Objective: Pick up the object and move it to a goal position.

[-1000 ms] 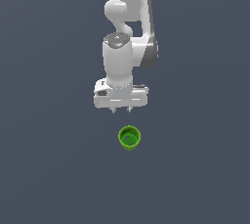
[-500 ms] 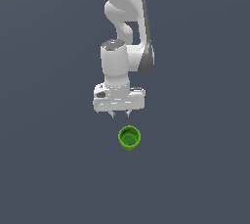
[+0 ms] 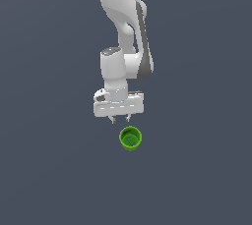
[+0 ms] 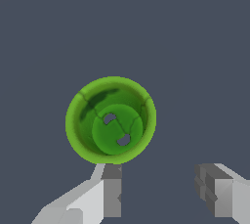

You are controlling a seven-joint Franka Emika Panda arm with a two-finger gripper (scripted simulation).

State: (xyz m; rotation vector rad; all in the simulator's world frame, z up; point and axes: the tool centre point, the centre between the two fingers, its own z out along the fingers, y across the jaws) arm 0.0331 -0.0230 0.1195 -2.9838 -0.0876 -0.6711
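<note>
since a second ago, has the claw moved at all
Yes. The claw has dropped lower in the exterior view, closing most of the gap to the green cup, which has stayed put.

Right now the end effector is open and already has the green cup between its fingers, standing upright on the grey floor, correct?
Not quite. The green cup does stand upright on the grey floor and the end effector is open, but the cup is not between the fingers. The wrist view shows it lying clear of both fingertips, untouched.
</note>
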